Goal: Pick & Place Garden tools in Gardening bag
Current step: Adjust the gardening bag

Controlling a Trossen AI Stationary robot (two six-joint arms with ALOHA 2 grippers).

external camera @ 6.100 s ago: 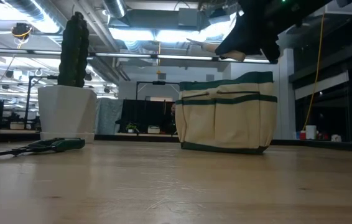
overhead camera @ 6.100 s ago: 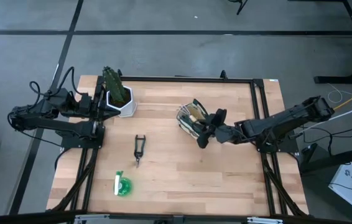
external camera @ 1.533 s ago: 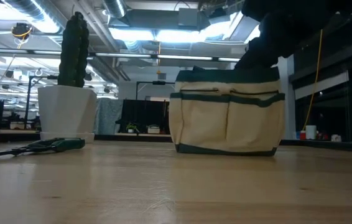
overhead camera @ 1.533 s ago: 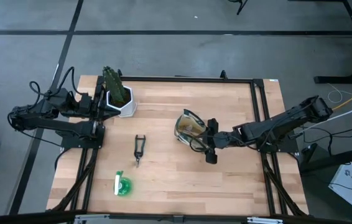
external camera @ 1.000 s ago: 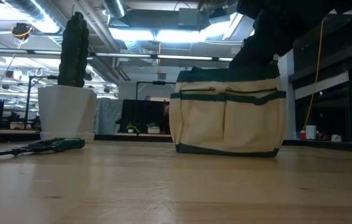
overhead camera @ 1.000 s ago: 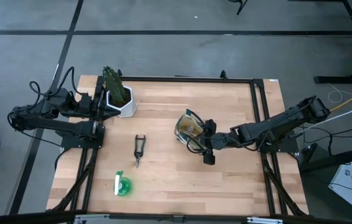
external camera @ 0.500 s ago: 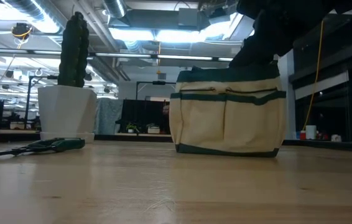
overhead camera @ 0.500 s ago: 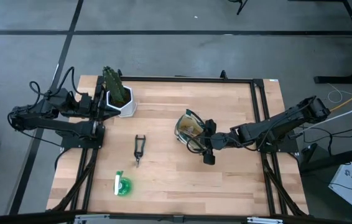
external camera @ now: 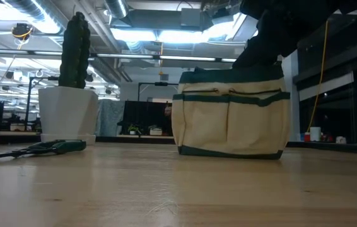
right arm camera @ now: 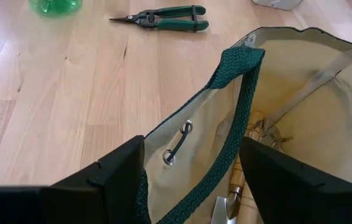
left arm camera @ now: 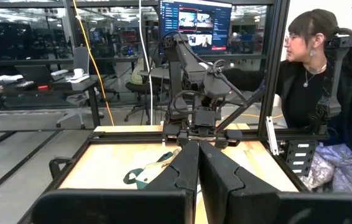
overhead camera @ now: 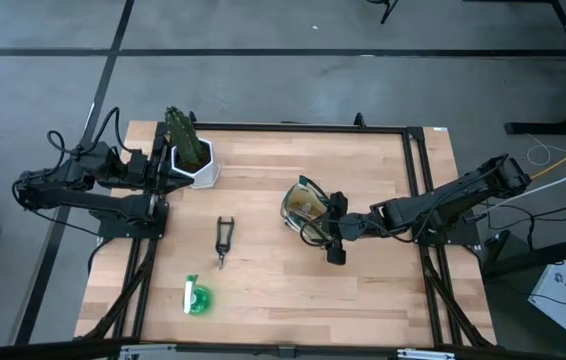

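The tan gardening bag [overhead camera: 306, 205] with green trim stands upright on its base at the table's middle. Wooden-handled tools [right arm camera: 241, 186] lie inside it. My right gripper [right arm camera: 191, 142] is open over the bag's right rim. One finger is outside the wall and one inside, with the green handle strap [right arm camera: 235, 106] between them. The pruning shears [overhead camera: 223, 240] lie flat on the table, left of the bag. The bright green round item [overhead camera: 196, 297] lies near the front left. My left gripper [left arm camera: 198, 168] is shut with nothing in it, at the table's far left [overhead camera: 158, 165]. My right gripper stands astride the bag's rim and handle strap [right arm camera: 226, 143], coming from the table's right and slanting down. Whether either finger touches the cloth, I cannot tell.
A white pot with a green plant [overhead camera: 193, 155] stands at the far left corner, beside my left arm. A black frame [overhead camera: 418, 160] runs along the table's edges. A person [left arm camera: 313, 68] sits beyond the table's right side. Bare wood lies between the shears and the bag.
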